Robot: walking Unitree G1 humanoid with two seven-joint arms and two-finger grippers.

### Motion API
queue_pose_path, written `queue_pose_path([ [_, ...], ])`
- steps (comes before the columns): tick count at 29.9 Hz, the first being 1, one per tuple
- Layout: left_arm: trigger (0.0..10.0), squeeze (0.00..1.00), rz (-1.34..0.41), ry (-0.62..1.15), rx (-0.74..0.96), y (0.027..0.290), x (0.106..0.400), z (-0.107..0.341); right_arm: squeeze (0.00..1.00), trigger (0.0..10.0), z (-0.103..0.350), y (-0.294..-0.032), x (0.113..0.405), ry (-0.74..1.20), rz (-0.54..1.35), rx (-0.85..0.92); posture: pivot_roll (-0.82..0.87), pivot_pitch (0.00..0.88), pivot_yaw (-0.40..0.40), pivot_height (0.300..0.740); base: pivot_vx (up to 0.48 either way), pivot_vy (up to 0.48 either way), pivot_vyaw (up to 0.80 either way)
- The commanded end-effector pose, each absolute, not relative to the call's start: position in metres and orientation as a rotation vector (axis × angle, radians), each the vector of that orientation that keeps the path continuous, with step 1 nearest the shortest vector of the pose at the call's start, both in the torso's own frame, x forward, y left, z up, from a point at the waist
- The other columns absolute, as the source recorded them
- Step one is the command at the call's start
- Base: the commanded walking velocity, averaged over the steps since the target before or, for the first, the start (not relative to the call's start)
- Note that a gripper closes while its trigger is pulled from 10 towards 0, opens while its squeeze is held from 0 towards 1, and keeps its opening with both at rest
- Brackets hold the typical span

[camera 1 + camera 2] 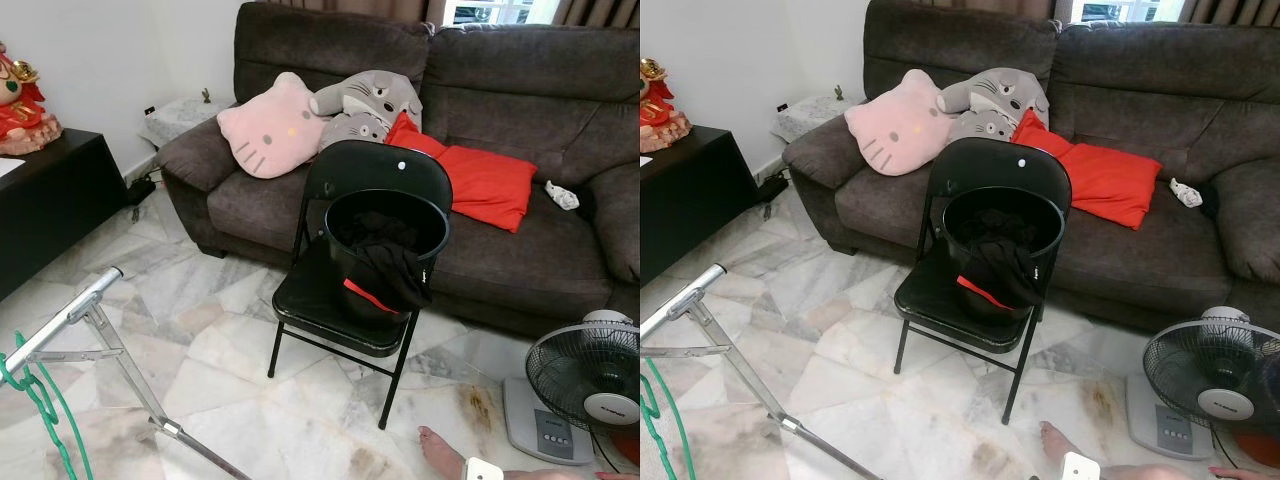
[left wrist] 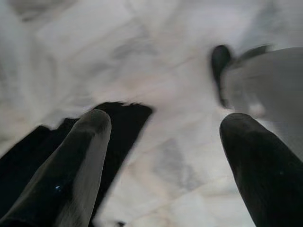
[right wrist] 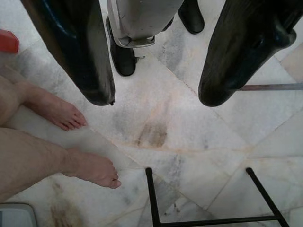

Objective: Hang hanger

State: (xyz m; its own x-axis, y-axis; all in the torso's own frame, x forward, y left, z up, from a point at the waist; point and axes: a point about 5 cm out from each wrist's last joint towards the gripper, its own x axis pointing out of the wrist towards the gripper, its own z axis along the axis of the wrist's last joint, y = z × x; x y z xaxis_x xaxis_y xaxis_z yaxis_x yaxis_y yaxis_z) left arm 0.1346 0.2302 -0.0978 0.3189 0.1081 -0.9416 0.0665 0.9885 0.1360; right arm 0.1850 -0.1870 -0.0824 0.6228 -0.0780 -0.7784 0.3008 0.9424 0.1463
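Note:
A green hanger [image 1: 35, 395] hangs from the lower end of a silver drying rack [image 1: 75, 312] at the near left. In front of me a black folding chair [image 1: 375, 170] carries a black bucket [image 1: 385, 215] with dark clothes [image 1: 385, 265] spilling over its rim. My left gripper [image 2: 165, 123] hangs open over the marble floor with nothing between its fingers. Low near the chair's black legs [image 3: 156, 203], my right gripper [image 3: 155, 97] is open too and holds nothing.
A dark brown sofa [image 1: 500, 90] with pink, grey and red cushions stands behind the chair. A floor fan [image 1: 585, 375] is at the right. A person's bare feet [image 3: 90, 168] rest on the floor by my right side. A black cabinet [image 1: 50, 200] stands at the left.

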Motion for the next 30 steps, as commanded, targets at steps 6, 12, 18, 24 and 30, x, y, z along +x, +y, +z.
queue_pose_path([
  [6, 10.0, 0.0, 0.004, 1.244, 0.138, 0.194, 0.14, -0.103, 0.0, 10.0, -0.083, -0.187, 0.184, 0.878, -0.23, 0.276, -0.02, 0.023, 0.05, 0.74, 0.0, 0.0, 0.0],
  [12, 10.0, 0.0, -0.002, 1.235, 0.131, 0.184, 0.146, -0.102, 0.0, 10.0, -0.083, -0.186, 0.184, 0.878, -0.227, 0.277, -0.02, 0.024, 0.049, 0.74, 0.0, 0.0, 0.0],
  [18, 10.0, 0.0, 0.023, 1.244, 0.148, 0.21, 0.14, -0.101, 0.0, 10.0, -0.083, -0.186, 0.185, 0.878, -0.223, 0.277, -0.02, 0.022, 0.05, 0.74, 0.0, 0.0, 0.0],
  [24, 10.0, 0.0, 0.027, 1.244, 0.148, 0.214, 0.139, -0.1, 0.0, 10.0, -0.083, -0.186, 0.184, 0.88, -0.222, 0.276, -0.02, 0.022, 0.051, 0.74, 0.0, 0.0, 0.0],
  [30, 10.0, 0.0, 0.025, 1.243, 0.146, 0.215, 0.139, -0.1, 0.0, 10.0, -0.083, -0.186, 0.184, 0.881, -0.222, 0.276, -0.02, 0.02, 0.05, 0.74, 0.0, 0.0, 0.0],
])
